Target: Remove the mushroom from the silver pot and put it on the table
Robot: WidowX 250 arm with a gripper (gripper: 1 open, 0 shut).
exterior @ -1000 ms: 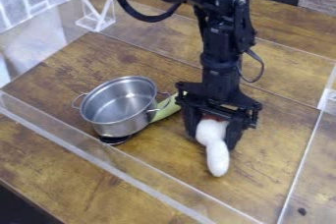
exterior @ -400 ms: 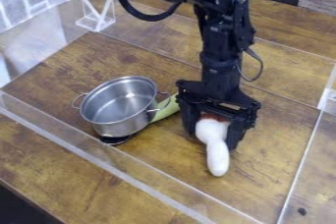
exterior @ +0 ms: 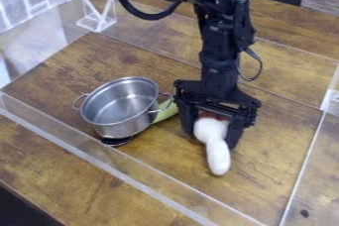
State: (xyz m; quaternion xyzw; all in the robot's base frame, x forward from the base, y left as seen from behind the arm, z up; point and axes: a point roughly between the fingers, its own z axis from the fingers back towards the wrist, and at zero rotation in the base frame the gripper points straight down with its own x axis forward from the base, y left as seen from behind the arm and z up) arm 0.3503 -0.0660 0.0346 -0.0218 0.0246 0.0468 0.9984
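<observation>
The mushroom [exterior: 213, 149] now is held over the worktop [exterior: 79, 175], right of the silver pot [exterior: 119, 106] and well clear of its rim, shifted only a touch from a second ago; the hand [exterior: 215, 119] stands over its cap end with jaws closed on it, holding the mushroom; the job doesn't look done yet; beyond the pot, brown planks and clear acrylic walls, pale clutter behind.

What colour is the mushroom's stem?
White. The mushroom is held in my gripper's jaws; the only camera view shows it clearly.
</observation>
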